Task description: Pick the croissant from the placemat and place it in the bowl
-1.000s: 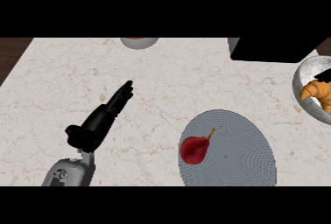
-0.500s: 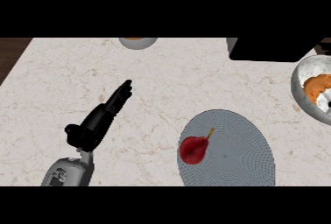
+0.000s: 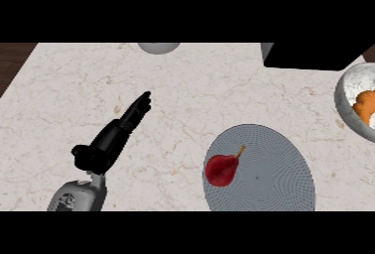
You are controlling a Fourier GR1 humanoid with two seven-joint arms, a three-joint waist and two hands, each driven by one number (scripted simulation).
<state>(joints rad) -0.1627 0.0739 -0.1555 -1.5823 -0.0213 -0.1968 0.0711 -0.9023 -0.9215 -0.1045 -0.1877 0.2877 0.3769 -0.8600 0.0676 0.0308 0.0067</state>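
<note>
Orange-brown croissant [image 3: 363, 101] lies in the grey bowl [image 3: 349, 82], partly cut off.

You are looking down on a pale, veined stone counter [image 3: 219, 89] that fills most of the frame. A round grey placemat [image 3: 282, 173] lies flat on it at the lower right, its lower edge cut off by the frame. A grey bowl [image 3: 344, 106] sits at the right edge, only partly in view and apart from the placemat. At the upper right a black block [image 3: 311, 55] stands on the counter. At the top, left of centre, you can see part of a rounded grey object [image 3: 159, 47].
</note>
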